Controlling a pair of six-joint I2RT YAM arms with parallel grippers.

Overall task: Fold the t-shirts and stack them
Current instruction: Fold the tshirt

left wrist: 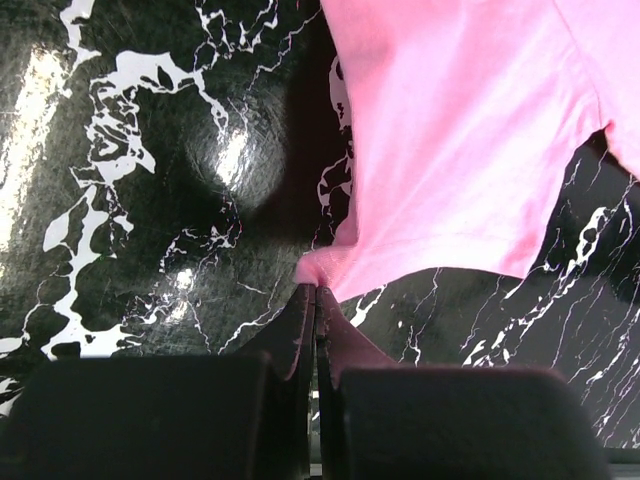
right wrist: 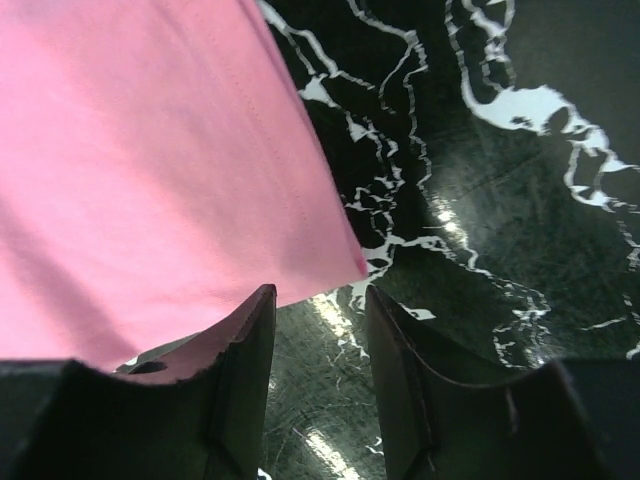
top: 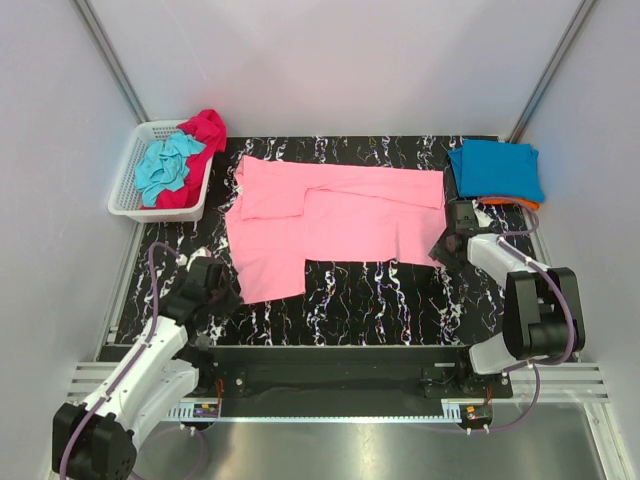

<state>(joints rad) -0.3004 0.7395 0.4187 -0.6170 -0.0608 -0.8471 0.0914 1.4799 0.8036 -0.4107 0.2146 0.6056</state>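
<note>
The pink shirt (top: 330, 215) lies spread out in the middle of the table (top: 400, 300). The left gripper (left wrist: 315, 292) is closed and pinches the shirt's near left corner. The right gripper (right wrist: 320, 300) is at the near right corner with its fingers apart, holding nothing. A folded blue shirt (top: 493, 168) lies in the far right corner.

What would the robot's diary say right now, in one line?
left claw: shut on pink t-shirt corner | right claw: open, empty, by shirt's edge | blue t-shirt: folded, far right
</note>
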